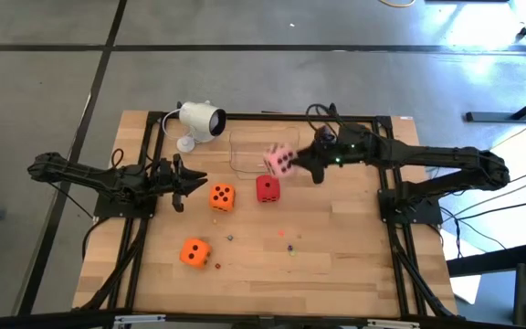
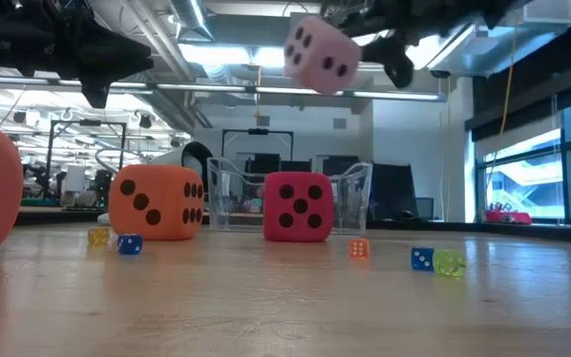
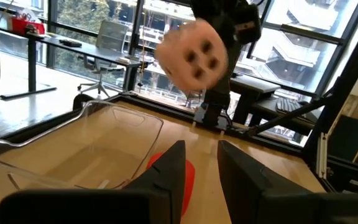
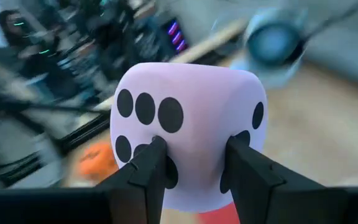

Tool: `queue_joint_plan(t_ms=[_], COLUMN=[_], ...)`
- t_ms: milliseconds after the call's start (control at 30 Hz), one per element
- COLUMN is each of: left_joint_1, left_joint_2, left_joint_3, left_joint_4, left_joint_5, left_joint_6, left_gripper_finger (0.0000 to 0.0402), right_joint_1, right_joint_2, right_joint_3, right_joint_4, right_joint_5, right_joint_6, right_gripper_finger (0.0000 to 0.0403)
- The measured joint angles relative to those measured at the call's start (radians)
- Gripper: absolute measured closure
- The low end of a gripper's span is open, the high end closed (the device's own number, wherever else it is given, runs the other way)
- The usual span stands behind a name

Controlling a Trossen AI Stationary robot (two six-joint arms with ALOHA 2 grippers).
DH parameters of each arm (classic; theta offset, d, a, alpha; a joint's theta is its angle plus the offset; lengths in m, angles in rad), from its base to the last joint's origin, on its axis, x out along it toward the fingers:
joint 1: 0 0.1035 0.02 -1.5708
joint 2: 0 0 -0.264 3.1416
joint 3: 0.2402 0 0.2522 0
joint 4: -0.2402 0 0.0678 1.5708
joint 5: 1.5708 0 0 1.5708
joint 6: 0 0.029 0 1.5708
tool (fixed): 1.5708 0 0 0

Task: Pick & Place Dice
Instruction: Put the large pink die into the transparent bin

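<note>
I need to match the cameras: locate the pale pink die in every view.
High: pink die centre, in right gripper.
Low: top centre, lifted off the table.
Left wrist: upper middle.
Right wrist: fills centre.
Shared landmark: red die, below it.

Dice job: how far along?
Done: nothing yet; the clear bin looks empty. In hand: the right gripper holds the pink die in the air by the bin. Left: the red die and two orange dice sit on the table. Left gripper waits.
</note>
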Motion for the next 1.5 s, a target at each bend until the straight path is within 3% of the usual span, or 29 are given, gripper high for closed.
queue_joint_plan(t_ms=[367,700,967,1500], left_joint_1=[0.0,0.0,0.0,0.0], left_joint_2=[0.0,0.0,0.0,0.0], left_joint_3=[0.0,0.0,0.0,0.0], left_joint_4=[0.0,0.0,-0.001,-0.001], left_joint_5=[0.003,0.004,0.004,0.004], left_joint_6=[-0.001,-0.005,-0.008,-0.008], left_gripper_finger=[0.0313,0.0313,0.0313,0.0313], right_joint_1=[-0.015,-0.066,-0.089,-0.092], right_joint_2=[0.197,0.321,0.328,0.328], right_joint_3=[0.007,0.007,0.007,0.007], right_joint_4=[0.07,0.066,-0.013,-0.024], right_joint_5=[0.245,0.27,0.354,0.349], right_joint_6=[-0.283,-0.365,-0.391,-0.385], right_gripper_finger=[0.0263,0.0262,0.0259,0.0223])
